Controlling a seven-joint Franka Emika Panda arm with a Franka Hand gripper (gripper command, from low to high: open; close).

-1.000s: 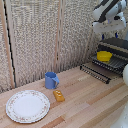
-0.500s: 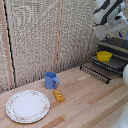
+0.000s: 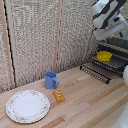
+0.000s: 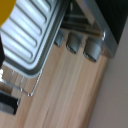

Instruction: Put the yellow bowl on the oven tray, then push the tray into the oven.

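Observation:
The yellow dish (image 3: 104, 56) sits upright on the baking sheet (image 3: 114, 63), a dark ridged tray resting at the mouth of the oven (image 3: 119, 45) at the exterior view's right. My grabber (image 3: 114, 31) hangs above the dish and the tray, touching neither. Its fingers are open. In the wrist view the ridged baking sheet (image 4: 35, 35) fills one side, with a sliver of the yellow dish (image 4: 6, 10) at the corner.
The oven's drop-down door (image 3: 97, 72) lies open in front of the tray. Oven knobs (image 4: 92, 48) show above the wooden table (image 4: 65, 95). A blue mug (image 3: 51, 80), a small orange block (image 3: 59, 95) and a white patterned plate (image 3: 27, 106) stand towards the exterior view's left.

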